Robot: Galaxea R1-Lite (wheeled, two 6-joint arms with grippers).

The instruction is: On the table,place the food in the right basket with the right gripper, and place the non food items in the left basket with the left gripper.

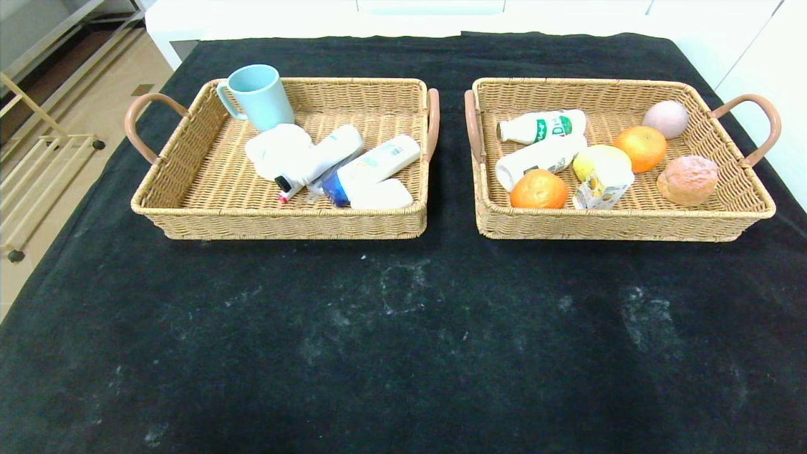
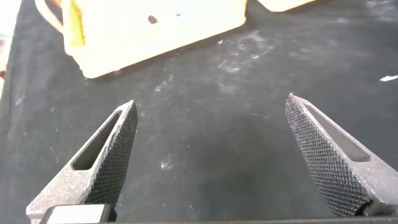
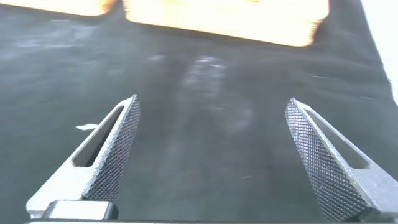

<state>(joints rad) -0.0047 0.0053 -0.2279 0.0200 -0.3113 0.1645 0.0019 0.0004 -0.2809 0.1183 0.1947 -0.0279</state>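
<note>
Food (milk bottle [image 1: 541, 126], oranges, lemon [image 1: 599, 159]) in right basket [image 1: 744, 205]; non-food bottles in left basket [image 1: 189, 208]; left gripper [image 2: 211, 155], right gripper [image 3: 211, 155] released, empty, above worktop [image 1: 403, 328]; risk: stray arm move snagging basket rim.

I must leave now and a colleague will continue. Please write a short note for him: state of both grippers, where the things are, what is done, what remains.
Left gripper: open, empty, over bare black cloth, near side of the baskets.
Right gripper: open, empty, likewise over bare cloth.
Left basket: holds the blue mug, the brush-tip bottle, the blue-cap tube and other white items.
Right basket: holds two milk bottles, two oranges, the lemon, the juice carton, a bun and a pale round item.
Table: nothing loose in the head view.
Done: sorting looks finished.
Left: seemingly nothing.
</note>
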